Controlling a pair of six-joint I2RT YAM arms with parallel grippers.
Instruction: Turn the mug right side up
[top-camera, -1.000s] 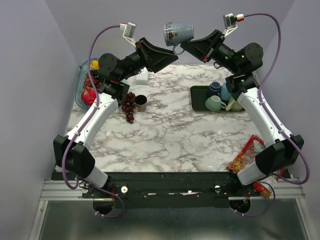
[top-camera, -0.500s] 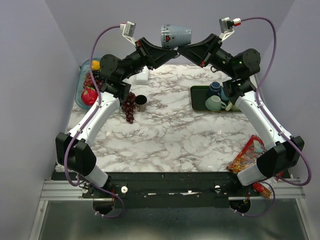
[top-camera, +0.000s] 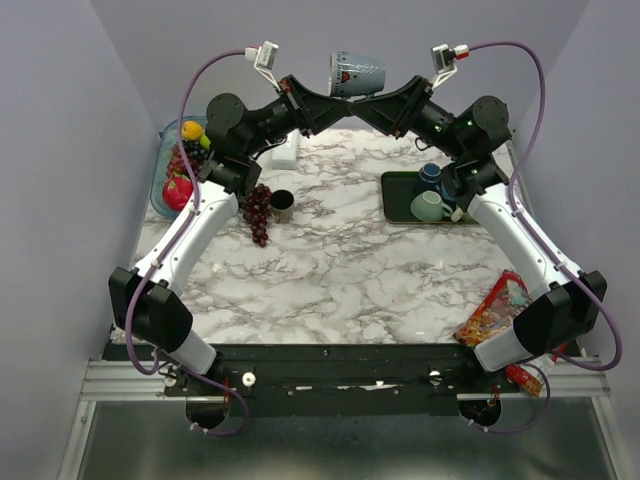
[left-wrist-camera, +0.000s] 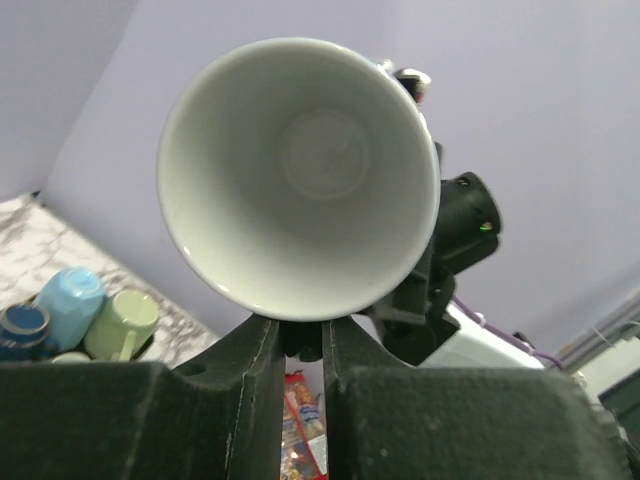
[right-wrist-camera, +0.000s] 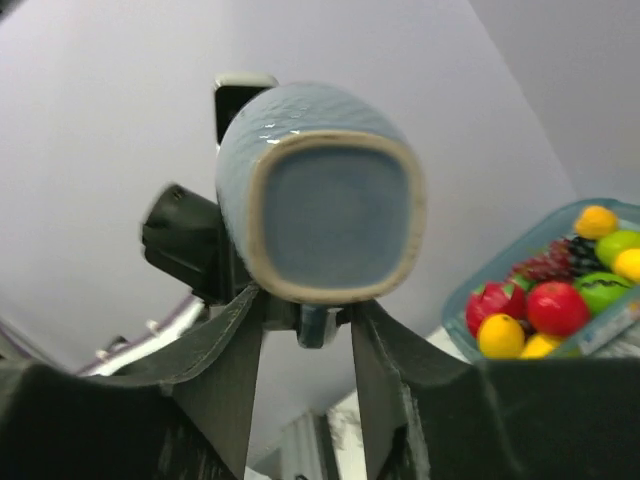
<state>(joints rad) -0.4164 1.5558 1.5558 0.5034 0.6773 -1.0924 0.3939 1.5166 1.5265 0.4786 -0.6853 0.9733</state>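
Note:
The mug (top-camera: 356, 72) is pale blue with a red mark and hangs in the air above the table's far edge, lying on its side between both arms. In the left wrist view its white mouth (left-wrist-camera: 300, 175) faces the camera. My left gripper (left-wrist-camera: 300, 335) is shut on the handle under the rim; from above the left gripper (top-camera: 338, 100) meets the mug from the left. The mug's blue base (right-wrist-camera: 330, 195) fills the right wrist view. My right gripper (right-wrist-camera: 307, 310) stands open, with the handle (right-wrist-camera: 312, 325) between its fingers and a gap on each side.
On the marble table a fruit tub (top-camera: 178, 165) sits at the far left, with dark grapes (top-camera: 258, 210) and a small dark cup (top-camera: 282, 205) beside it. A green tray (top-camera: 395, 210) with several mugs stands at the right. A snack bag (top-camera: 490, 312) lies front right.
My left gripper has come in and shut on the mug's handle. My right gripper, shut on it before, has opened. The mug has sunk a little.

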